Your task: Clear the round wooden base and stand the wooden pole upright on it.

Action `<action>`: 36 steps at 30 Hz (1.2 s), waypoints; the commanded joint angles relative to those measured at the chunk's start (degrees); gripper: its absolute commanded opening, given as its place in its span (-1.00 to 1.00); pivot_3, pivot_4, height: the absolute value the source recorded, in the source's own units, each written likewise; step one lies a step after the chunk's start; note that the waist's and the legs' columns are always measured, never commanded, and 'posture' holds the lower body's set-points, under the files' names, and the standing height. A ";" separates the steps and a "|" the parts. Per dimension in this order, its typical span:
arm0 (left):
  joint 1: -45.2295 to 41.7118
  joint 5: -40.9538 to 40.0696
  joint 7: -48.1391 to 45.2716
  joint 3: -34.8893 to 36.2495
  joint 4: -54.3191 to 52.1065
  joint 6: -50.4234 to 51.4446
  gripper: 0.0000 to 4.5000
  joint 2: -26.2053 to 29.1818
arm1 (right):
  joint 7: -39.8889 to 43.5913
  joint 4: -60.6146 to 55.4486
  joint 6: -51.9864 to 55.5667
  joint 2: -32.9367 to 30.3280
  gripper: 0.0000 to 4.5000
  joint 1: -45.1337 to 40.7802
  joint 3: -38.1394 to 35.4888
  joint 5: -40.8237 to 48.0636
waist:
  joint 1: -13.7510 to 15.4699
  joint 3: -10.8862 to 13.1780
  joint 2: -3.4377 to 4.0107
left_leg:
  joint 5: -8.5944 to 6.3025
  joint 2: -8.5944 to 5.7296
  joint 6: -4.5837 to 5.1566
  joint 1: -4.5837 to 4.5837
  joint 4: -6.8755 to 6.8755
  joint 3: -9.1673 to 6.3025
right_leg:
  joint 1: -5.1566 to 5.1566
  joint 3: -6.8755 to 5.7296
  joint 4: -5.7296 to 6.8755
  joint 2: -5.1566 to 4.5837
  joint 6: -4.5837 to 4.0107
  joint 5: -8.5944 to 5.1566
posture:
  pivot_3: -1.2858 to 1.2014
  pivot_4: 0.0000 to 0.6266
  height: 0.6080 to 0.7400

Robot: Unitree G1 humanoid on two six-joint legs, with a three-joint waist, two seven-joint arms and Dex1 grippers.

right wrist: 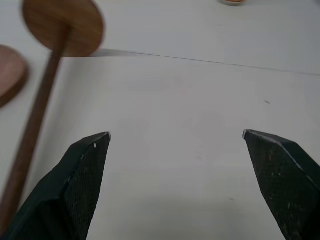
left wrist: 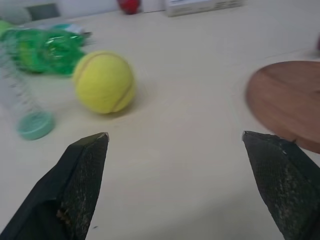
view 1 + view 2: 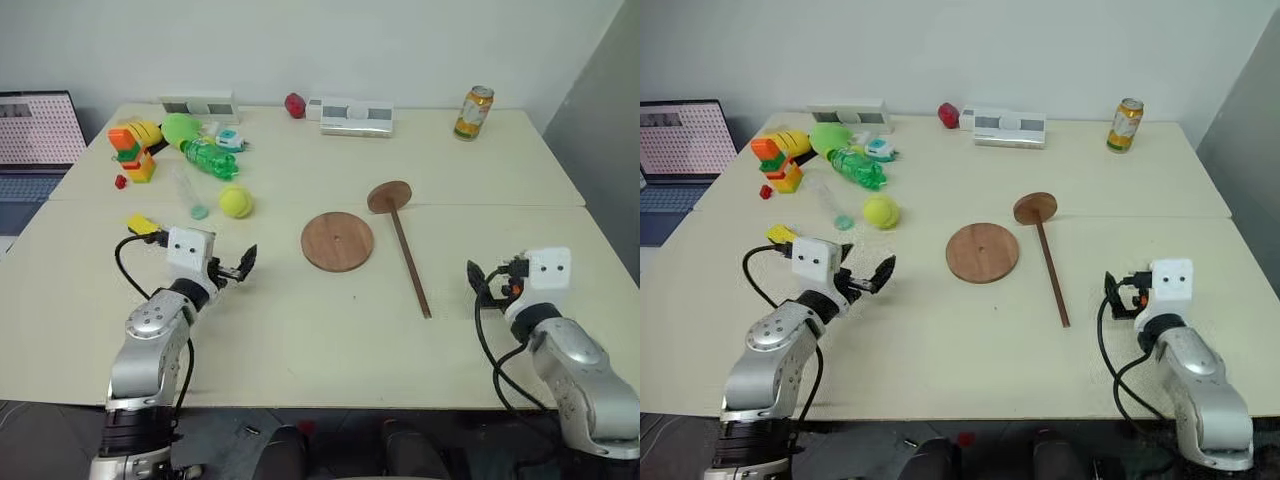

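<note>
Hovering over the near left part of the desk [image 3: 300,340], the left gripper [image 3: 240,266] has its jaws spread wide with nothing between them; its wrist view shows bare desktop between the two black fingers [image 2: 82,172], with a tennis ball [image 2: 104,81] and the edge of the base beyond. The right gripper [image 3: 476,278] hangs over the near right side, jaws equally wide and empty, touching nothing; in its wrist view the fingers [image 1: 87,170] frame plain desk, with the pole lying off to one side.

The base [image 3: 337,241] lies flat near the middle of the desk, a reddish-brown disc with a small hole at its centre and nothing on top of it. The pole [image 3: 410,262] lies flat just to its right, apart from it, a thin dark rod running from near the front toward the back, ending in a smaller round disc [image 3: 389,196] at the far end. That disc sits just behind and to the right of the base.

The tennis ball rests left of the base, beside a green plastic bottle [image 3: 210,157] and some coloured toys [image 3: 134,150]. A can [image 3: 474,112] stands at the far right.
</note>
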 commanded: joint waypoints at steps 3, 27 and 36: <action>-6.56 -8.39 -23.82 -7.47 -6.28 2.00 1.00 10.54 | 9.51 12.22 31.20 -7.09 0.98 -29.72 1.77 13.53 | -0.44 0.18 0.17 | 0.00 -0.02 0.01 0.01 -0.01 -0.01 | 0.02 -0.02 -0.01 0.02 -0.03 0.00 | 0.03 -0.52 1.00; -1.41 -14.11 -24.77 -7.42 -19.30 5.17 1.00 12.11 | 17.43 55.87 37.93 -3.45 0.98 -58.61 31.16 9.36 | -1.22 0.36 0.32 | -0.04 0.00 0.10 -0.92 0.09 -0.16 | -0.87 -0.20 0.13 -0.01 -0.16 -0.08 | 0.03 -0.52 1.00; 0.36 -14.68 -23.43 -6.95 -21.11 5.55 1.00 12.67 | 19.06 65.08 31.20 1.53 0.98 -59.66 31.56 2.28 | -1.55 0.35 0.31 | -0.04 0.00 0.09 -0.88 0.10 -0.15 | -0.85 -0.20 0.17 0.00 -0.16 -0.08 | 0.03 -0.52 1.00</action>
